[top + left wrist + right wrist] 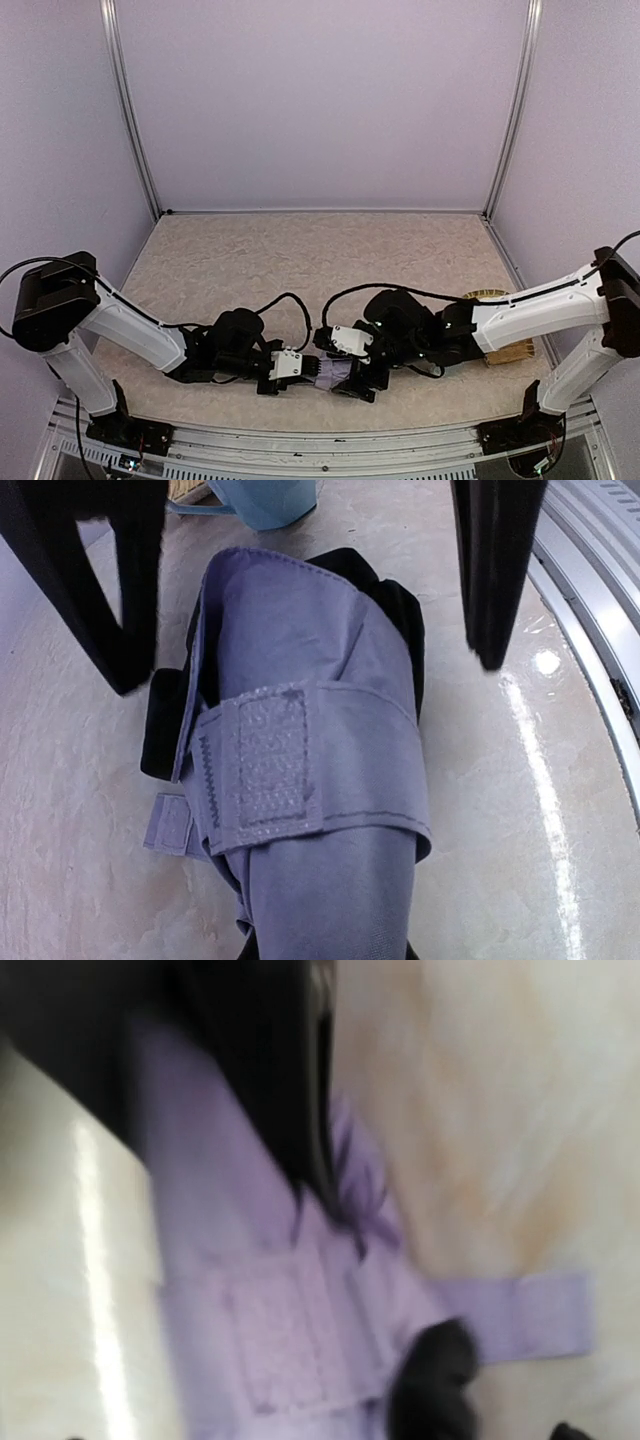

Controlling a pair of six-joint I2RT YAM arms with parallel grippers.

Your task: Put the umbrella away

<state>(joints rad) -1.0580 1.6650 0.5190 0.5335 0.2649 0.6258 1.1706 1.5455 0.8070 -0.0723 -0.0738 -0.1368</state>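
We found the umbrella (300, 640) collapsed and lying on the counter (300, 260) close to its near edge, between the two hands. Its lavender fabric was gathered into a bundle with black lining showing at the sides. The closing strap (330, 770) lay across the bundle with its hook-and-loop patch facing up and uncovered, and the right wrist view showed a free strap end (540, 1310) reaching out over the counter, so we judged the strap not yet fastened.

The left hand (310, 670) stood nearly closed, pinching the bundle between its fingers. The right hand (350, 383) hung over the bundle's other end. Its own view was too blurred, so we cannot tell how its fingers stood.

We judged folding largely done. Fastening and stowing remained, perhaps in the woven basket (505, 350) to the right
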